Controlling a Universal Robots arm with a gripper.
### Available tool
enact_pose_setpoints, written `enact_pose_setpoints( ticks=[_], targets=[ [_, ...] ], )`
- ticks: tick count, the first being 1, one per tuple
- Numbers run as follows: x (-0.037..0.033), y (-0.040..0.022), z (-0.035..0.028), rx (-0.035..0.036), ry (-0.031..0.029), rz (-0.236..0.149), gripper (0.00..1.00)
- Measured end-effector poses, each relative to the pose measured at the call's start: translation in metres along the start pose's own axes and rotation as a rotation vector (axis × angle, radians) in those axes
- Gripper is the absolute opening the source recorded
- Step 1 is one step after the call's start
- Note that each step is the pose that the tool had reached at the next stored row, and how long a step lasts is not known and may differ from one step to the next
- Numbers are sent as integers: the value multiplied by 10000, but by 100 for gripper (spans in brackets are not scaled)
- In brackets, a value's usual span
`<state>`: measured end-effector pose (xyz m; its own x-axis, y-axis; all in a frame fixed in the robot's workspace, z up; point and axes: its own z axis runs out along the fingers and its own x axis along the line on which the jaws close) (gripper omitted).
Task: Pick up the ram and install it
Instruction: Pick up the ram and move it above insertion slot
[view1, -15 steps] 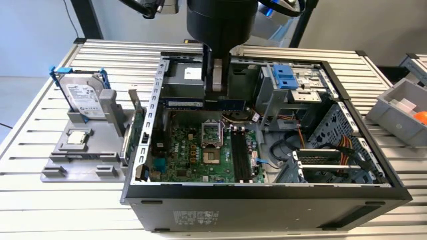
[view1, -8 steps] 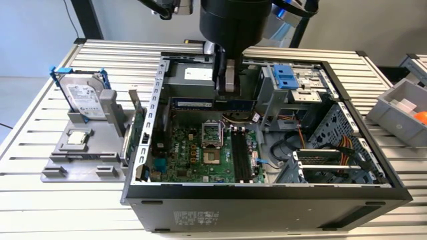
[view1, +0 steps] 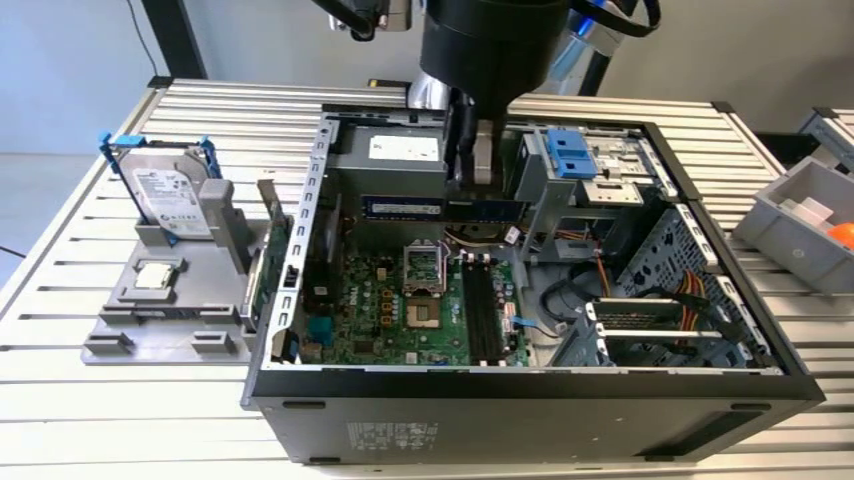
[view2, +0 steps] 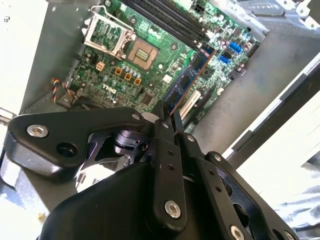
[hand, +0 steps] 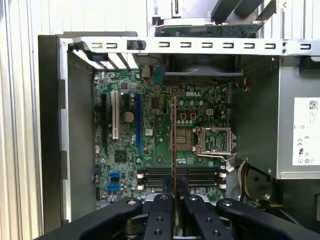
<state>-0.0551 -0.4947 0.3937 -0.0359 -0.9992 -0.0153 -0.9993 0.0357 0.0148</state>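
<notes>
Blue-green, the ram (view1: 404, 208) is held above the motherboard (view1: 387, 300) by the gripper (view1: 477, 195), closed on it off-centre; in the exterior view its long axis runs left to right, crosswise to the black slots (view1: 478, 310) below, slightly nearer.

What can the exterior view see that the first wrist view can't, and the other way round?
Exterior view: the hard drive on its grey stand and a grey bin, both outside the computer case. First wrist view: the white slot and blue slot on the motherboard. Both: the pincer shut on the ram, and the processor socket.
</notes>
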Motion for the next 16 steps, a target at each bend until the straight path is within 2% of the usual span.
enact_pose_setpoints(
  ticks=[16],
  targets=[
    [-10, -265, -4, -1, 1, 0, 0]
  ],
)
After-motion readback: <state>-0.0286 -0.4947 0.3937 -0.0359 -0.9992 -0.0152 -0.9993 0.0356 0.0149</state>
